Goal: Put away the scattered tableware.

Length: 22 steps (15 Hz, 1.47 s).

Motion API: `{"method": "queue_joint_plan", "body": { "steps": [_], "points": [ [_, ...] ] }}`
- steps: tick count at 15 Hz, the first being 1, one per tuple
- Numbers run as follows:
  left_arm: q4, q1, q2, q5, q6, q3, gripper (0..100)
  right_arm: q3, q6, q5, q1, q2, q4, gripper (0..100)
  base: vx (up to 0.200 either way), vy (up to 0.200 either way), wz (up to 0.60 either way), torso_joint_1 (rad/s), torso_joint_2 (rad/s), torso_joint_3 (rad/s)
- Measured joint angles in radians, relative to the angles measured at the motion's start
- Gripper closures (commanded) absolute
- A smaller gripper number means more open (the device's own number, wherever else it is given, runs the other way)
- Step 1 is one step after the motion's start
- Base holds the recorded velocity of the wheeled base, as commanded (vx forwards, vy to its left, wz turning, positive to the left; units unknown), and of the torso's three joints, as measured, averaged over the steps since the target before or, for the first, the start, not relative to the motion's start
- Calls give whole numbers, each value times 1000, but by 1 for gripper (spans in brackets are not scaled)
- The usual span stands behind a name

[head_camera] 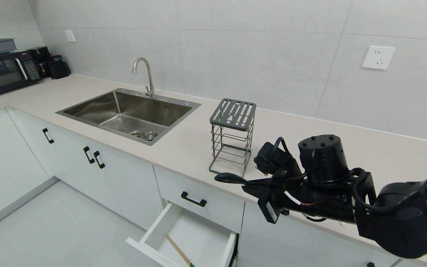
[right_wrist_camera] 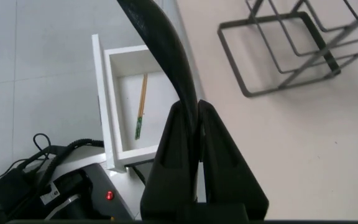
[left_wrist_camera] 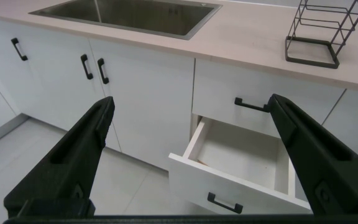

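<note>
As right tool (right_wrist_camera: pixel 194 118) pinches utensil (right_wrist_camera: pixel 160 50), wrist view shows chopsticks (right_wrist_camera: pixel 141 106) in drawer (right_wrist_camera: pixel 100 99)

The pale table (head_camera: pixel 184 144) has a steel sink (head_camera: pixel 143 109) set into it, with a faucet (head_camera: pixel 145 74) behind the basin. A dark wire rack (head_camera: pixel 232 139) stands upright on the table, well apart from the sink. A black microwave (head_camera: pixel 0 74) sits at the far left end.

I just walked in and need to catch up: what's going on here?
The right gripper is shut on a black utensil, holding it at the counter edge beside the rack. The open drawer is just below, with chopsticks lying in it. The left gripper hangs open in front of the cabinets, holding nothing.
</note>
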Motion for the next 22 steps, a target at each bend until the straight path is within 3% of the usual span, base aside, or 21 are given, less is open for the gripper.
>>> {"method": "queue_joint_plan", "body": {
  "steps": [4,7,11,22],
  "points": [
    [0,0,0,0,0,0,0,-16,122,-6,103,-8,-31,100,0,0,0,0,0,0],
    [0,0,0,0,0,0,0,-29,229,-103,222,-3,-46,100,0,0,0,0,0,0],
    [0,0,0,0,0,0,0,-60,205,-113,249,36,63,100,0,0,0,0,0,0],
    [0,0,0,0,0,0,0,-342,161,-109,259,233,71,100,0,0,0,-39,74,39]
  ]
}}
